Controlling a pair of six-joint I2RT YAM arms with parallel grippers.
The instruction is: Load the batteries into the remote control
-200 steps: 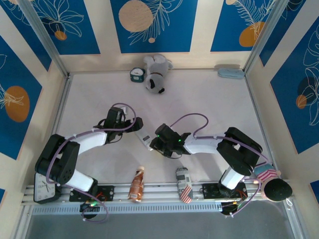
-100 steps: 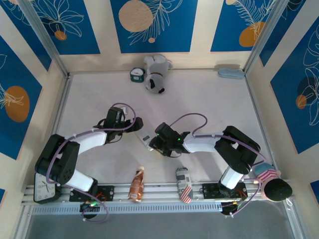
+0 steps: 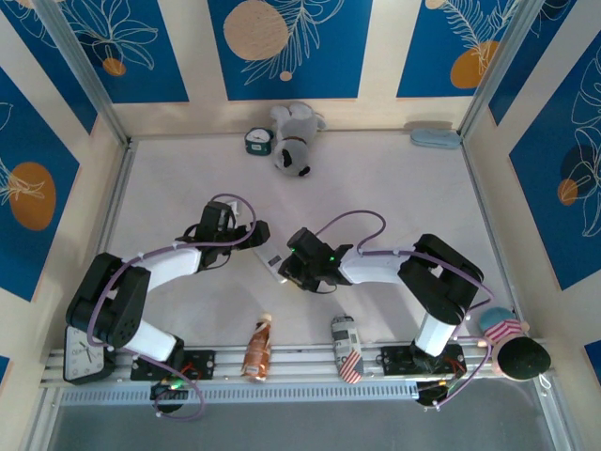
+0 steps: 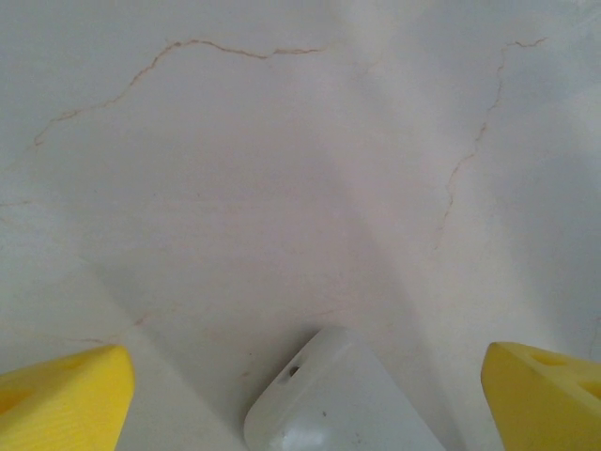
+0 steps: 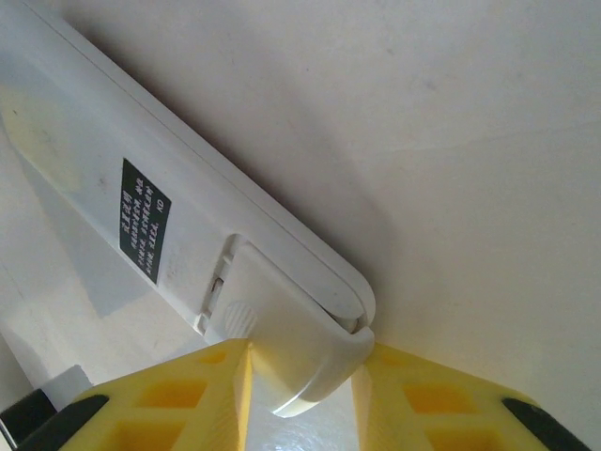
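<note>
Remote control [image 5: 141,178]: lies on the white surface [image 3: 394,197] with its back facing up. A dark label [image 5: 144,221] with pale print sits on that back. In the overhead view the remote control [image 3: 274,264] is left of centre on the surface, between the 2 arms' working ends.

Battery cover [image 5: 300,348]: sits at the remote's near end and sticks out slightly past the rounded corner of the body. A ridged thumb patch is visible at its inner edge.

Right pincer [image 5: 302,365]: its 2 yellow fingers [image 5: 202,395] stand 1 on each side of the battery cover, with the inner faces against the cover's edges, so the grip is closed on it. From above, the right pincer [image 3: 289,272] meets the remote from the right.

Left pincer [image 4: 305,387]: spread wide and holding nothing. Its 2 yellow tips are at the bottom corners of its wrist view, and the remote's rounded white end [image 4: 333,404] lies between them, clear of both. Thin cracks run across the surface ahead of it. From above, the left pincer [image 3: 256,235] is just beside the remote's far end.

Surroundings: a grey-and-white plush dog [image 3: 294,141] and a small teal clock [image 3: 256,141] stand at the far edge. A pale blue case [image 3: 435,138] is in the far right corner. An orange bottle [image 3: 258,348] and a can [image 3: 346,348] lie at the near rail.
</note>
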